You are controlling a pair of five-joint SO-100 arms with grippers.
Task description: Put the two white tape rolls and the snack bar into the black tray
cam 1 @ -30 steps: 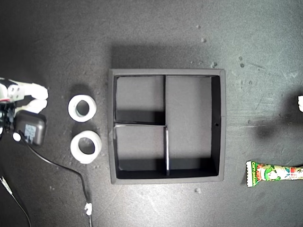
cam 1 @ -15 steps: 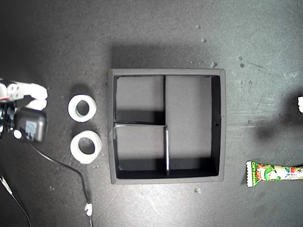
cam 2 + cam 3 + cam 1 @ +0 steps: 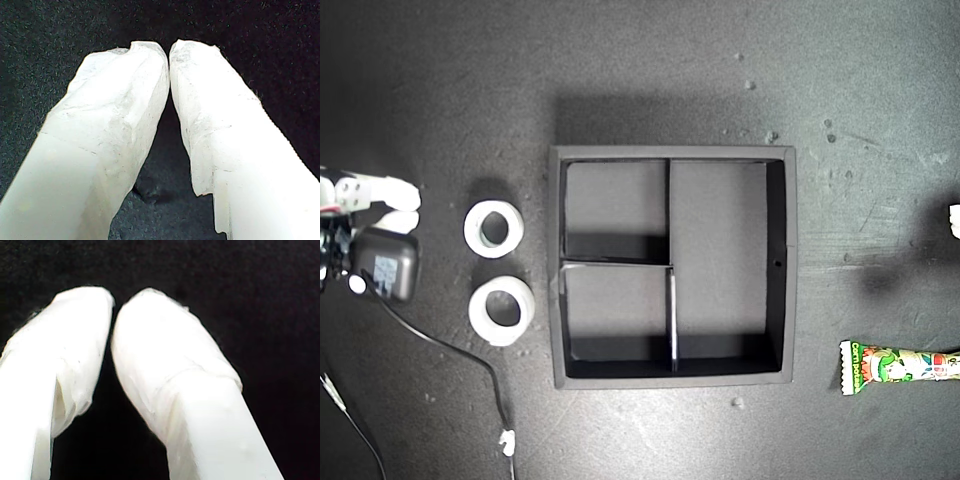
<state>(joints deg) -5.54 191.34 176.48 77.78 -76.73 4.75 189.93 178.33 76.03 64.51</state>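
Tape rolls [image 3: 494,228] [image 3: 501,309]: left of black tray [image 3: 672,155] in exterior view. Likely light, rigid; grip across ring wall. First gripper [image 3: 169,50], second gripper [image 3: 113,302]: fingertips together, holding nothing.

Arm [image 3: 365,235] at exterior view's left has barely moved since earlier.

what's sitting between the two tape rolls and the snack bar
In the exterior view, the black tray lies between them: both white tape rolls sit off its left side and the snack bar off its right, all three compartments empty.
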